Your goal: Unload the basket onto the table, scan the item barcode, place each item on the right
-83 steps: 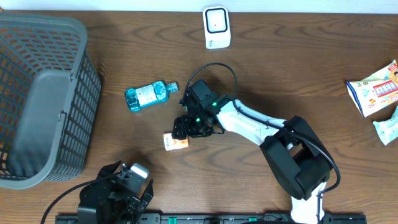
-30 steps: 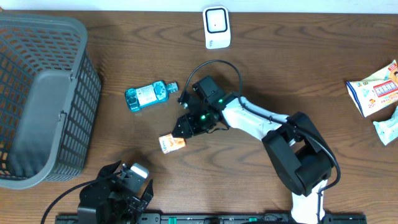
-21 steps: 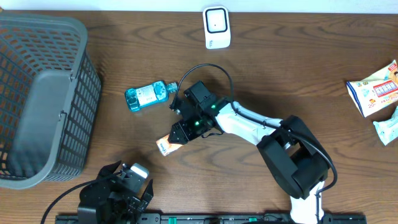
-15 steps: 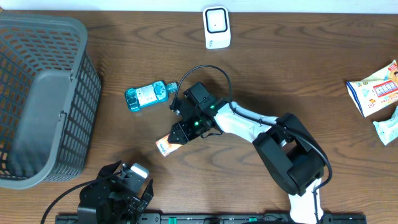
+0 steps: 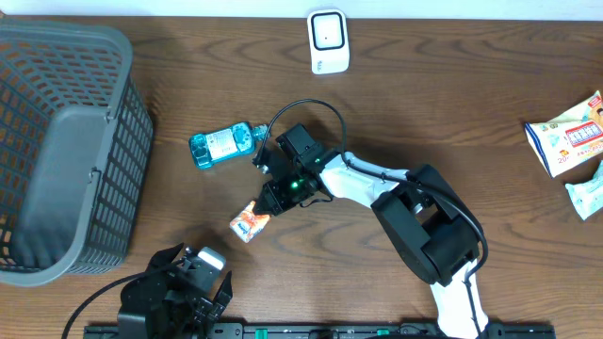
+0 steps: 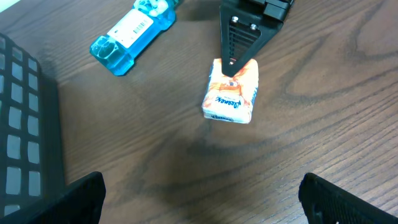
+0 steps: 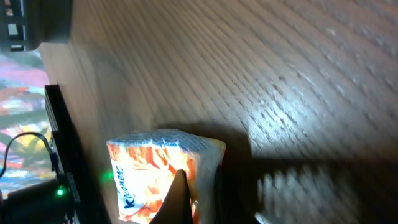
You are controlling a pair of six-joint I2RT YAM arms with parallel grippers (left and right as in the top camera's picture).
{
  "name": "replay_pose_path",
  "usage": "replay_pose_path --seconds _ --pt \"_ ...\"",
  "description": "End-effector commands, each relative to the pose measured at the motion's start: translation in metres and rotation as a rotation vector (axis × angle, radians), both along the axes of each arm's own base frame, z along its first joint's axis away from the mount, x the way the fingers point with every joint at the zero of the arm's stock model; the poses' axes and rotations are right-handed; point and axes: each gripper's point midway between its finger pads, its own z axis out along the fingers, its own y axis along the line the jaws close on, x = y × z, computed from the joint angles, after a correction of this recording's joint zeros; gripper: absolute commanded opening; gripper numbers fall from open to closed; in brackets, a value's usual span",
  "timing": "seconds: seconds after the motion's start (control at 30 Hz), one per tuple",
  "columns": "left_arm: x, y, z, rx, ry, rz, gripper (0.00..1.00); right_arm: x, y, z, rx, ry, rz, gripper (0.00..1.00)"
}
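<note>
The landmark here was the blue mouthwash bottle point(image 5: 221, 144), which lay on its side on the wooden table point(image 5: 452, 104) with its cap pointing toward the right arm. The orange-and-white tissue packet point(image 5: 249, 223), the item to be scanned, sat nearer the robot than the bottle and slightly to the bottle's cap side, well apart from it and turned at a slant. The right gripper point(image 5: 267, 201) reached in between bottle and packet, its two fingers pressed tightly together and nipping the packet's upper edge. In the left wrist view the narrow black fingertips met right at the top of the wrapper, with a soft shadow on the wood below the packet. Whether the packet had left the tabletop could not be told. The left gripper point(image 6: 202, 179) waited nearer the robot than the bottle and the packet, with its jaws spread wide and nothing between them. The white scanner point(image 5: 329, 40) stood beyond the bottle, off to its cap side and near the table's far edge. The grey mesh basket point(image 5: 132, 141) stood just beyond the bottle's base end, and some printed white packs point(image 5: 568, 137) lay far off past its cap end.
</note>
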Motion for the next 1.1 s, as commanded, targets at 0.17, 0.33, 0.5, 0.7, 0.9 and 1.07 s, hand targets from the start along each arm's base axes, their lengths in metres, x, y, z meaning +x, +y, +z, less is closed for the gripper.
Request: replay_pose_path --seconds 0.17,0.33,0.5,0.7,0.9,1.07 --pt "-0.001 0.003 -0.003 0.018 0.01 0.008 0.99 0.047 -0.102 -0.004 -0.445 0.069 -0.535 0.01" --pt "-0.001 0.003 -0.003 0.018 0.01 0.008 0.99 0.037 -0.104 0.062 -0.274 0.238 -0.561 0.01" --pt "-0.001 0.003 -0.003 0.018 0.01 0.008 0.99 0.019 -0.112 0.11 -0.158 0.383 -0.548 0.01" --pt "-0.001 0.003 -0.003 0.018 0.01 0.008 0.99 -0.017 -0.139 0.139 -0.236 0.765 -0.716 0.02" --pt "-0.001 0.003 -0.003 0.018 0.01 0.008 0.99 -0.043 -0.159 0.161 -0.26 1.071 -0.76 0.02" --pt "-0.001 0.003 -0.003 0.018 0.01 0.008 0.99 -0.055 -0.177 0.169 -0.321 1.213 -0.819 0.01"
